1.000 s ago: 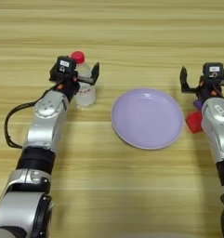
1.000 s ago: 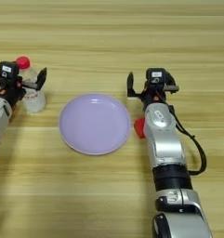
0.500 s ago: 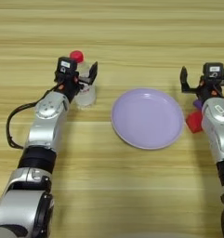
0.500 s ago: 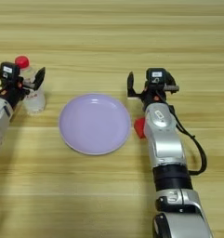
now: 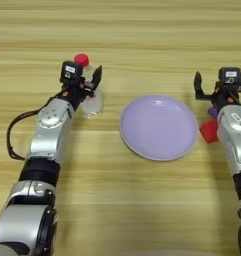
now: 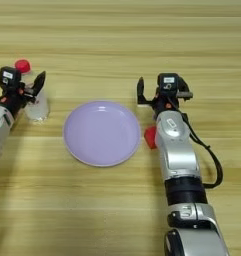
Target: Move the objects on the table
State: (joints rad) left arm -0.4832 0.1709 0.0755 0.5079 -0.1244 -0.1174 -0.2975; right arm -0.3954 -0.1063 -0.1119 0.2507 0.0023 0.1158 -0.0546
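At upper left the left claw (image 5: 86,85), fingers partly closed, is seemingly straddling the bottle (image 5: 90,90), so closing squarely should work; the right claw (image 6: 159,92) is hanging open.

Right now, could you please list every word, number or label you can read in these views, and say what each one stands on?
None can be read.
White sticker on top of the left end effector: print too small to read.
White sticker on top of the right end effector: print too small to read.
Bottle: no readable label shows.
Purple plate: plain, no markings.
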